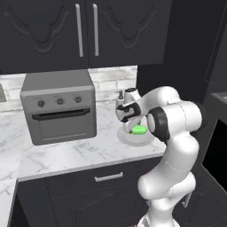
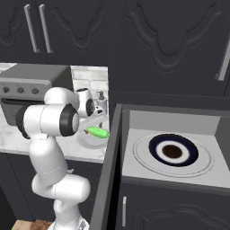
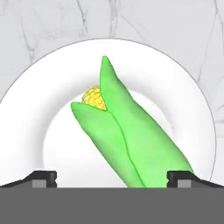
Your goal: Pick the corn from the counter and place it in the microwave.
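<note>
The tool [image 3: 112,177] hangs spread wide over the corn [image 3: 127,135] on a white plate [image 3: 39,118].

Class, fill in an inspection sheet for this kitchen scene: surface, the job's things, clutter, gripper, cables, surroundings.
Surface: marble counter, white-grey, veined.
Job's things: corn lies on a white plate on the counter, yellow tip showing; microwave door open, dark-ringed turntable plate bare.
Clutter: grey toaster oven with three knobs; soap dispenser by the back wall.
Gripper: gripper just above the plate, open, fingertips either side of the corn, not closed on it.
Cables: nothing seen.
Surroundings: dark cabinets above and below, silver handles.
</note>
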Controlling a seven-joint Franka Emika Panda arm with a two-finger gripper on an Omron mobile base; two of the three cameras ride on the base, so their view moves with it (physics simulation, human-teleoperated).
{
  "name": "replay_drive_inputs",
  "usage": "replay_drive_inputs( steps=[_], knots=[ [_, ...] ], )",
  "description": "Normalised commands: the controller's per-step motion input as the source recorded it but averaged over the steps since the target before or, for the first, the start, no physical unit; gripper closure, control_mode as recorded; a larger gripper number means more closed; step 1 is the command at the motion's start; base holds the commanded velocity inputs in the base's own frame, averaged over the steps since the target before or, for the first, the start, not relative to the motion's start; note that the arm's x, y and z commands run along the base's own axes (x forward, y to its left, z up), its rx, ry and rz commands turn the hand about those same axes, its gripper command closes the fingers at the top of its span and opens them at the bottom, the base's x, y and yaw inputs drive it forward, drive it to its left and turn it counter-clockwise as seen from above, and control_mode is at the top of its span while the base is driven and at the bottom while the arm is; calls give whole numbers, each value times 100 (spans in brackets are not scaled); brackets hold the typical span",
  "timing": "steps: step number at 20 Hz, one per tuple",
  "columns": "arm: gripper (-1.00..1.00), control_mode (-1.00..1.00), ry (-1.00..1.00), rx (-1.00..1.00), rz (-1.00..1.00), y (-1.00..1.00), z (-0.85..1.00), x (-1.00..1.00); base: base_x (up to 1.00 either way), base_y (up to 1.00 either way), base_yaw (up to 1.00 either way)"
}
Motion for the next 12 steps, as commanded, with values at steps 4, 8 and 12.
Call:
replay_drive_inputs(
  steps=[4, 8, 12],
  knots=[
    [-100, -100, 7, 0, 4, -19, -43, 21, 0, 0, 0],
    [-100, -100, 1, 0, 5, -28, -32, 16, 0, 0, 0],
    [-100, -100, 1, 0, 6, -20, -36, 2, 0, 0, 0]
  ],
)
